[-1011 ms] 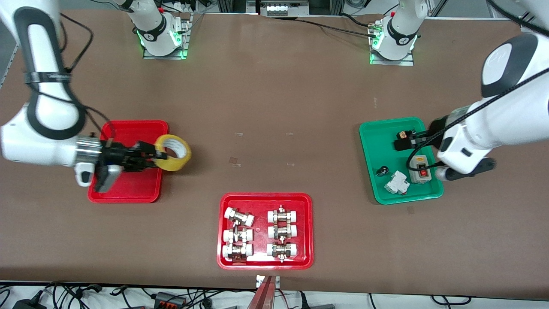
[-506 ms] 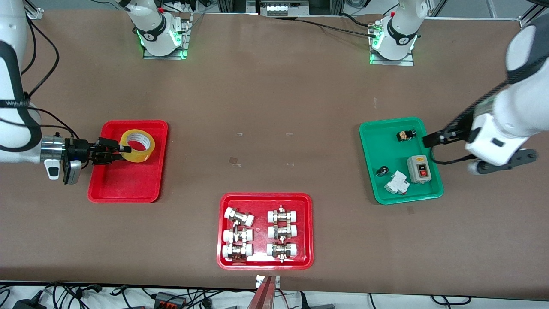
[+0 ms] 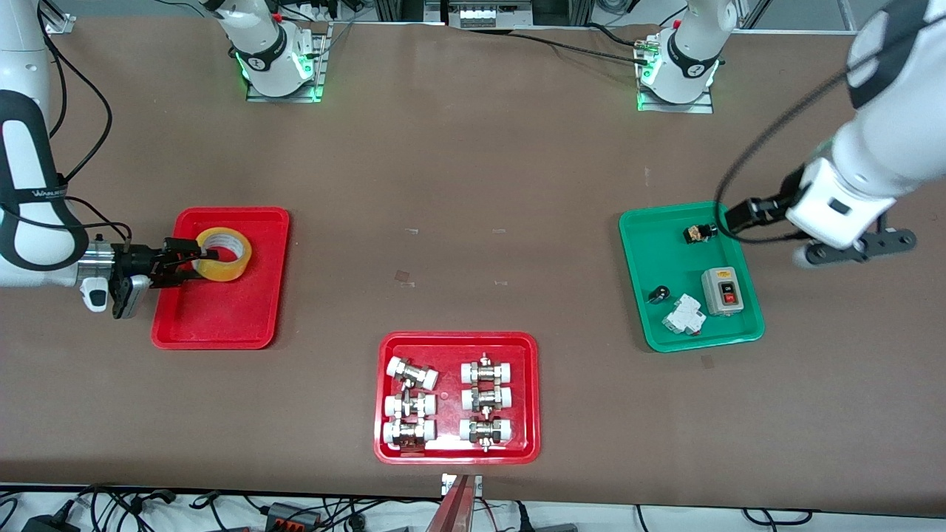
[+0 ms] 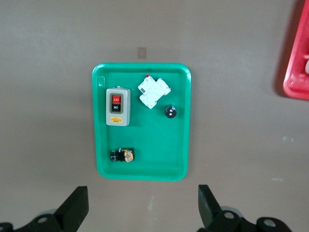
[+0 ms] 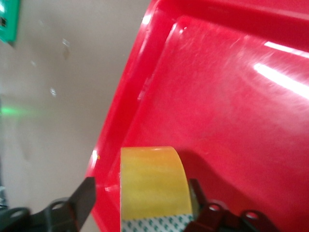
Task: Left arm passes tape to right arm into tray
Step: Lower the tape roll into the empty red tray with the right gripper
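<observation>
The yellow tape roll (image 3: pixel 223 255) lies tilted in the plain red tray (image 3: pixel 222 318), in the part farther from the front camera. My right gripper (image 3: pixel 194 263) reaches in low from the right arm's end of the table, open round the roll. In the right wrist view the tape (image 5: pixel 152 183) stands between the fingers of my right gripper (image 5: pixel 142 200). One finger (image 5: pixel 82 198) is apart from it, with red tray (image 5: pixel 231 96) showing in the gap. The other is right against it. My left gripper (image 3: pixel 850 250) is open and empty beside the green tray (image 3: pixel 643 303); the left wrist view shows its spread fingers (image 4: pixel 142 212).
The green tray (image 4: pixel 145 166) holds a grey switch box (image 4: pixel 118 107), a white breaker (image 4: pixel 154 93), a black knob (image 4: pixel 170 112) and a small black-and-yellow part (image 4: pixel 123 154). A red tray with white-capped metal fittings (image 3: pixel 454 343) sits nearest the front camera.
The right gripper carried the tape from over the tray's edge toward the right arm's end and lowered it into the tray. The left arm lifted away from the green tray toward its base.
</observation>
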### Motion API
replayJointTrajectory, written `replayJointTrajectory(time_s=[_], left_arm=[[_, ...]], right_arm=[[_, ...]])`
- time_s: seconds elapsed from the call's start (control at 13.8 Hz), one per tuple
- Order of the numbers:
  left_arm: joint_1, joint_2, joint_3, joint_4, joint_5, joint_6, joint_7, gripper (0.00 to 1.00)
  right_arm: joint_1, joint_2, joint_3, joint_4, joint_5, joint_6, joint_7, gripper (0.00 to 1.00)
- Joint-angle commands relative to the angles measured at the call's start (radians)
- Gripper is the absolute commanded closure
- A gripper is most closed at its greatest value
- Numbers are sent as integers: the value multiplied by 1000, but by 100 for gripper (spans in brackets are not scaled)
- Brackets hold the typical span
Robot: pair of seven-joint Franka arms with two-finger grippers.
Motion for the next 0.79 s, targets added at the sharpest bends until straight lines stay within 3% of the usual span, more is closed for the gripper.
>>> replayJointTrajectory(time_s=[0.0, 0.07, 0.14, 0.51, 0.72], left_arm=[[-82, -81, 204, -97, -111, 40, 177, 0], [-169, -85, 299, -94, -110, 34, 182, 0], [-209, -76, 349, -77, -108, 34, 176, 0], [-210, -50, 346, -40, -119, 5, 71, 0], [-204, -49, 355, -2, -123, -26, 240, 0]], right_arm=[[28, -19, 3, -3, -91, 64, -42, 0], [46, -29, 4, 0, -136, 93, -40, 0], [69, -40, 3, 0, -158, 114, -40, 0], [173, -121, 0, 0, -303, 183, -21, 0], [247, -204, 0, 12, -395, 177, 101, 0]])
